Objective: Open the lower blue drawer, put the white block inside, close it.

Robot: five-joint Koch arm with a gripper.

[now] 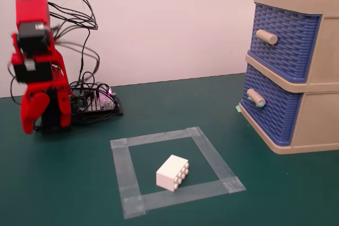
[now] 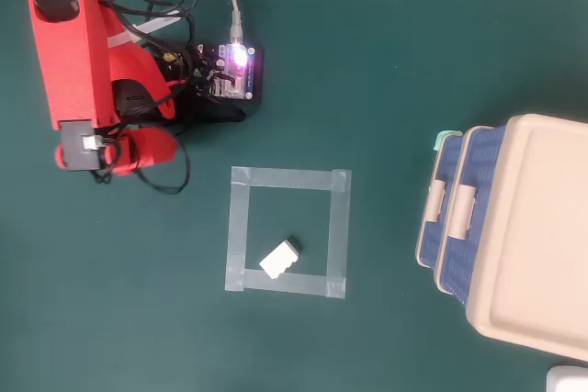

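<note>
The white block (image 1: 172,173) lies on the green mat (image 1: 212,99) inside a square of clear tape (image 1: 209,152), near that square's front edge and tipped at a slant. Its studs face sideways in the fixed view. The lower blue drawer (image 1: 270,110) is shut, in the beige cabinet (image 1: 318,115) at the right edge of the worktop, with the upper blue drawer (image 1: 286,38) shut above it. The red arm (image 1: 34,56) is folded up at the back left corner, well apart from the block. Its gripper (image 1: 30,117) hangs down holding nothing, and its jaws are part open. A small circuit board (image 2: 234,71) with a pink light sits just beside the arm
</note>
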